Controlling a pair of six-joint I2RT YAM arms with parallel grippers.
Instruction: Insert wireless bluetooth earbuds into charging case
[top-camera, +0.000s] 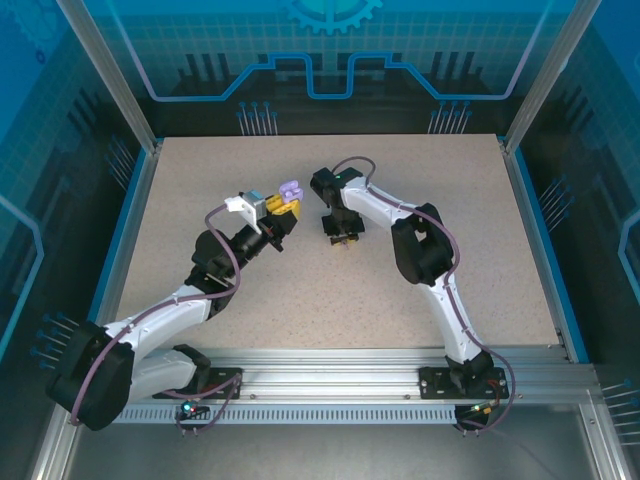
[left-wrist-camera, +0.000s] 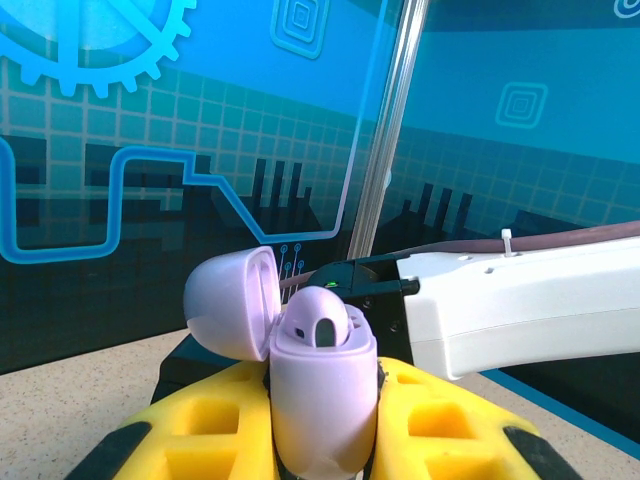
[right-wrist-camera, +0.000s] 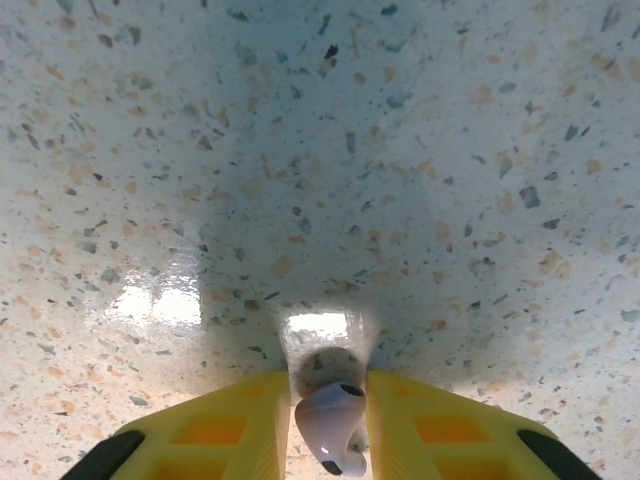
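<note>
The left gripper (top-camera: 281, 208) is clenched on an open purple case (left-wrist-camera: 322, 395), held above mid-table with its lid tipped left. Just right of it, the right gripper (right-wrist-camera: 330, 415) pinches a pale purple earbud (right-wrist-camera: 332, 430) close above the table (right-wrist-camera: 420, 150).

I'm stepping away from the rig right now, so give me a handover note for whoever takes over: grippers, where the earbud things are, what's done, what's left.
The left gripper is shut on the purple case, lid open, held up off the table.
The right gripper points down at the table, fingers closed on a purple earbud.
Done: the case is open, and a second bud looks seated in it, though I can't be sure.
Left: carry the held earbud to the case, seat it, close the lid.
</note>
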